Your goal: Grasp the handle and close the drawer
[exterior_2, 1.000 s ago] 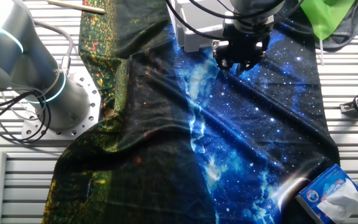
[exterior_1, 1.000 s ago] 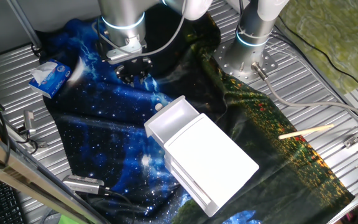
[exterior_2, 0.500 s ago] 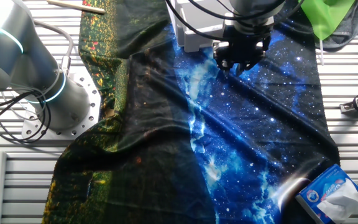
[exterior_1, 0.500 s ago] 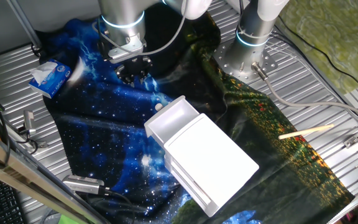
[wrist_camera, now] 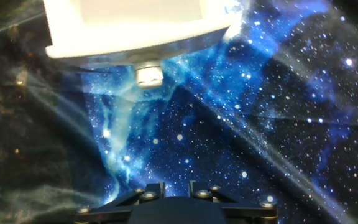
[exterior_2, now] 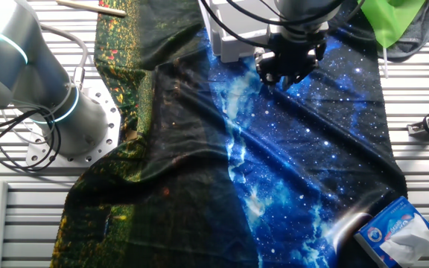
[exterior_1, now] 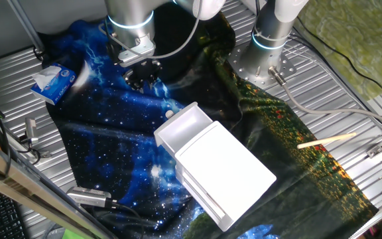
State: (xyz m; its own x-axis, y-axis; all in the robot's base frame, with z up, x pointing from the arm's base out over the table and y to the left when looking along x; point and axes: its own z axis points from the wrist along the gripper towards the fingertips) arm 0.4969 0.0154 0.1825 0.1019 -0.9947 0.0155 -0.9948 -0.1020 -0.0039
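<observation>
The gripper (exterior_1: 144,74), grip unreadable, has not lifted, still short of the handle (wrist_camera: 148,75) at 12 o'clock, drawer (exterior_1: 186,129) open.

Even bright light, glare on drawer (wrist_camera: 135,28)

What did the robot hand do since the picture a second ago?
The gripper stayed in place; it grabbed nothing. The drawer is as far open as before, the handle untouched, and the tissue pack has not moved.
</observation>
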